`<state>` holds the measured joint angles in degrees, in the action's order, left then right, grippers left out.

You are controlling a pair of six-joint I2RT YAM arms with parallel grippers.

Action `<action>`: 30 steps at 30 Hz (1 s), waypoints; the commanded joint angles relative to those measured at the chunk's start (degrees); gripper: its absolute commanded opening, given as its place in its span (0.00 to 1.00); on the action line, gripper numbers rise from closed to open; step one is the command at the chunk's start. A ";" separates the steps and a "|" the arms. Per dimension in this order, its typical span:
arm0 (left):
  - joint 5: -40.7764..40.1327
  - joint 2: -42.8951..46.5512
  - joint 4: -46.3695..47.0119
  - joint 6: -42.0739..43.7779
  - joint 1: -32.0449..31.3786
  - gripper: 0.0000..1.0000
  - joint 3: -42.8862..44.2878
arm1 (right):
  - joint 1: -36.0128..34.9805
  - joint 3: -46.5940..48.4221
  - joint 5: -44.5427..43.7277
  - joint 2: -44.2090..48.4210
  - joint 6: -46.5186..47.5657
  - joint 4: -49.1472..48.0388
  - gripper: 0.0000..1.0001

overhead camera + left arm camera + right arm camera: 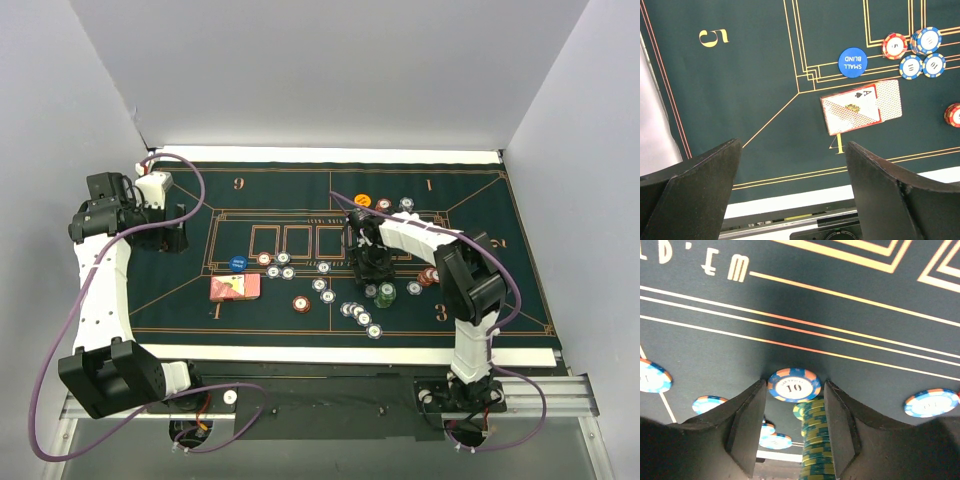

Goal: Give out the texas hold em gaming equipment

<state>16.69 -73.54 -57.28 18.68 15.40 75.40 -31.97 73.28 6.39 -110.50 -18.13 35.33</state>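
Currently in right jaws: set at middling width about a blue-and-orange chip (794,385) marked 10, both inner faces at its rim; judged a grip, low over the felt mat (480,190), right of centre.
Left jaws: spread wide, holding nothing, hovering above the mat's left edge by the gold 5.
Left arm (100,290): folded at the left edge, well apart from the chips.
Cards (860,107): one pile, ace of spades face up over a red back, just beside the 4; not yet dealt out.
Small blind disc (852,62): blue, flat on the mat, near the cards.
Orange disc (362,200): flat on the mat, beyond the right arm (440,250).
Green stack (386,293): upright, just beside the right jaws.
Loose chips (358,315): scattered singly and in small clusters across the middle and right of the mat.
Done so far: judged little; no tidy share visible at any numbered seat.
Left to do: judged most; chips to go out to the seats, cards to be dealt, outlined boxes (300,240) without cards.
Top view only: whole layout, both arms, orange disc.
Left wrist view only: card face and disc lettering, too small from above.
Right wrist view only: chip between the fingertips, hidden from above by the arm; green stack close behind it.
Red triangular marker: not found in any view.
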 commanded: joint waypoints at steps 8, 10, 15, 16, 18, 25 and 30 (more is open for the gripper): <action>-0.52 0.33 -0.38 1.54 0.34 0.96 2.39 | 8.57 -4.80 -13.67 4.41 -5.77 1.14 0.27; -0.43 0.32 -0.38 1.54 0.42 0.96 2.65 | 11.29 -6.65 -14.73 6.25 -6.91 0.00 0.27; -0.08 -0.03 -0.64 1.36 0.42 0.96 3.09 | 14.83 -9.20 -17.47 9.15 -8.23 -1.23 0.26; -0.08 -0.03 -0.64 1.36 0.34 0.96 3.18 | 15.09 -9.46 -17.73 9.33 -8.50 -1.32 0.26; -0.16 -0.03 -0.73 1.19 0.33 0.96 3.44 | 15.18 -10.25 -18.43 9.86 -8.94 -1.67 0.27; -0.08 -0.20 -0.91 1.10 0.33 0.96 3.62 | 14.65 -9.82 -15.18 15.04 -9.47 -2.90 0.42; 0.10 -0.38 -1.17 0.84 0.42 0.96 3.79 | 12.90 -7.80 -11.94 21.62 -10.08 -1.50 0.57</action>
<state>16.29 -73.87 -57.95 19.25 15.40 76.66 -17.30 62.85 -7.51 -95.61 -27.16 31.20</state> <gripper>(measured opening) 0.960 0.528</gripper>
